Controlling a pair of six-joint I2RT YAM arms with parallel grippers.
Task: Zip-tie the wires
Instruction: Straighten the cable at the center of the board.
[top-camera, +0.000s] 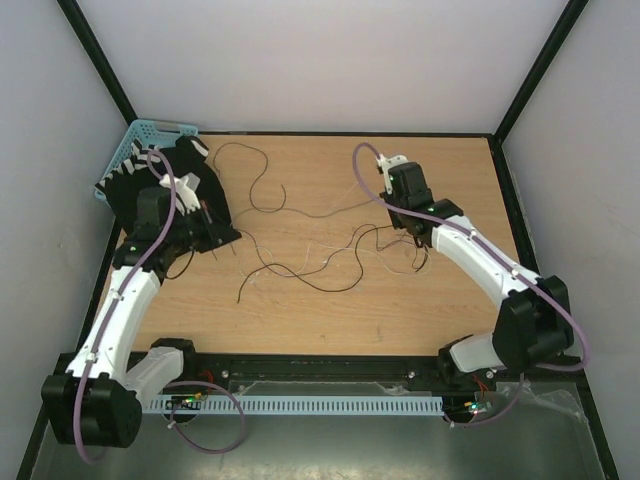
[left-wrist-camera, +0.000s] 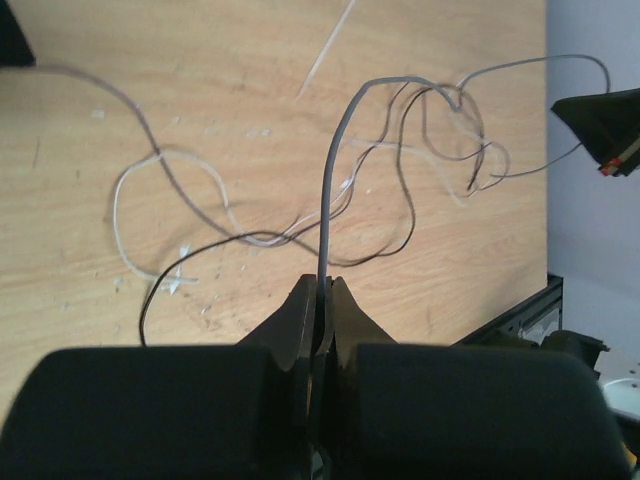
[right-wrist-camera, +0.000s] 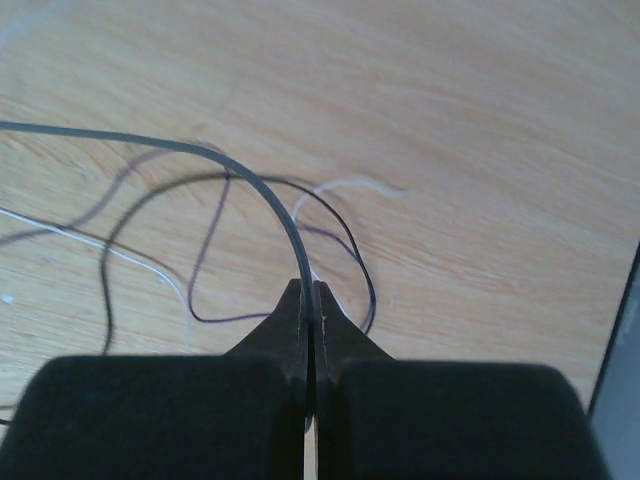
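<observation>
Wires (left-wrist-camera: 322, 220) lie tangled on the table (top-camera: 400, 310); left gripper (left-wrist-camera: 320, 290) and right gripper (right-wrist-camera: 308, 295) each pinch a strand, probably to gather them together.

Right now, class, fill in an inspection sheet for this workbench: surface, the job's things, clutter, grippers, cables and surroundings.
Surface: wooden table, lightly scuffed.
Job's things: thin dark wires lie tangled across the middle; no zip tie seen round them.
Clutter: blue basket at the far left corner.
Grippers: left gripper and right gripper are each shut on one of the wires.
Cables: purple cables run along both arms.
Surroundings: plain white walls with black posts.
</observation>
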